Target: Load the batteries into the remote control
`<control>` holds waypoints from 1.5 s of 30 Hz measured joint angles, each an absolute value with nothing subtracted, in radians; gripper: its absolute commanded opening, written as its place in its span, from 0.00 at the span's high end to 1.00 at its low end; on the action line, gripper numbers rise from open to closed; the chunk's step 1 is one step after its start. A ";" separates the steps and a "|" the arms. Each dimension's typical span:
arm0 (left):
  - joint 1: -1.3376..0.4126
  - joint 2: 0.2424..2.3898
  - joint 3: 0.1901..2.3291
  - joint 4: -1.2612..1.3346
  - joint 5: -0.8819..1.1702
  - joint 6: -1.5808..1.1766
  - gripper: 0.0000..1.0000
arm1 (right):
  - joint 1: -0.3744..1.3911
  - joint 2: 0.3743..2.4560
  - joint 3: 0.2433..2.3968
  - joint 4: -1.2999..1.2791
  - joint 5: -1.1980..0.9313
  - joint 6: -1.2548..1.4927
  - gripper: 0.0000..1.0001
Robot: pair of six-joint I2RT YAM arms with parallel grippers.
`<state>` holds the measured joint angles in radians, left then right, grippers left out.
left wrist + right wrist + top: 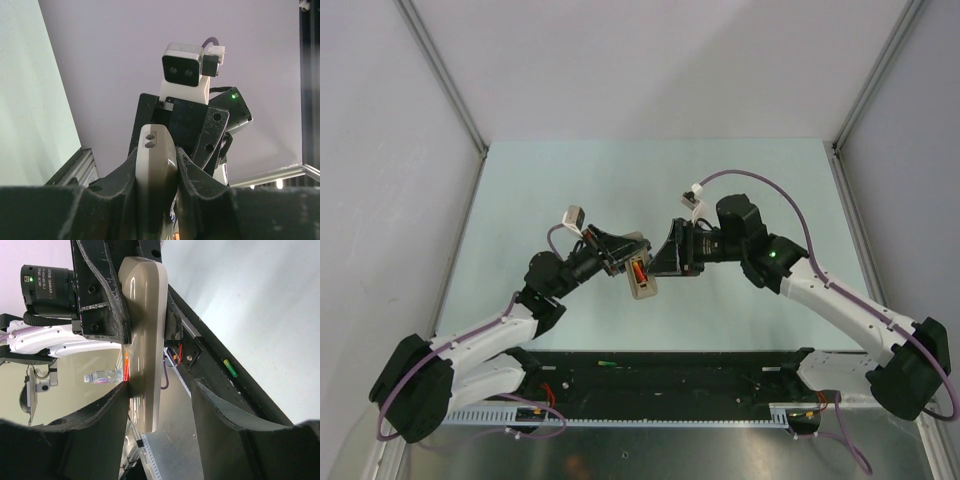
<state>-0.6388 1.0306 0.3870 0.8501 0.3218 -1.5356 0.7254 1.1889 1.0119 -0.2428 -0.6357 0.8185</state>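
arms, 2: both raised and bent inward, meeting above the middle of the table [570, 180], toward its near edge. left gripper [156, 154]: pinching the remote [145, 330], 1, held off the table. right gripper [160, 389]: spread, fingers either side of the remote's free end. batteries seen, 2: red battery [640, 272] in the remote; green battery [230, 368] lying on the black rail [700, 375] along the near edge.
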 measured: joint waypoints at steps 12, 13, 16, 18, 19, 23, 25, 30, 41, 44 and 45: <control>-0.638 1.031 0.387 0.833 0.328 -1.526 1.00 | 0.747 1.216 1.012 -0.231 -0.634 0.819 0.44; -0.637 1.031 0.387 0.831 0.328 -1.526 1.00 | 0.747 1.217 1.012 -0.230 -0.634 0.819 0.44; -0.636 1.031 0.387 0.828 0.328 -1.526 1.00 | 0.747 1.217 1.012 -0.230 -0.633 0.819 0.42; -0.636 1.031 0.387 0.828 0.328 -1.526 1.00 | 0.747 1.217 1.012 -0.230 -0.633 0.819 0.41; -0.636 1.031 0.387 0.829 0.328 -1.526 1.00 | 0.747 1.217 1.012 -0.230 -0.633 0.819 0.39; -0.636 1.031 0.387 0.828 0.327 -1.526 1.00 | 0.747 1.217 1.012 -0.227 -0.634 0.820 0.36; -0.636 1.031 0.387 0.829 0.327 -1.526 1.00 | 0.747 1.216 1.012 -0.226 -0.634 0.820 0.36; -0.636 1.031 0.387 0.833 0.326 -1.526 1.00 | 0.749 1.209 1.012 -0.226 -0.633 0.821 0.35; -0.632 1.031 0.387 0.847 0.326 -1.530 1.00 | 0.775 1.192 1.012 -0.243 -0.637 0.796 0.35; -0.632 1.031 0.387 0.848 0.327 -1.530 1.00 | 0.786 1.192 1.012 -0.265 -0.638 0.780 0.36; -0.632 1.031 0.387 0.848 0.327 -1.532 1.00 | 0.789 1.192 1.012 -0.270 -0.638 0.776 0.36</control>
<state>-0.6319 1.0313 0.3870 0.8478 0.3267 -1.5322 0.7891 1.1915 1.0119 -0.2699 -0.6380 0.7757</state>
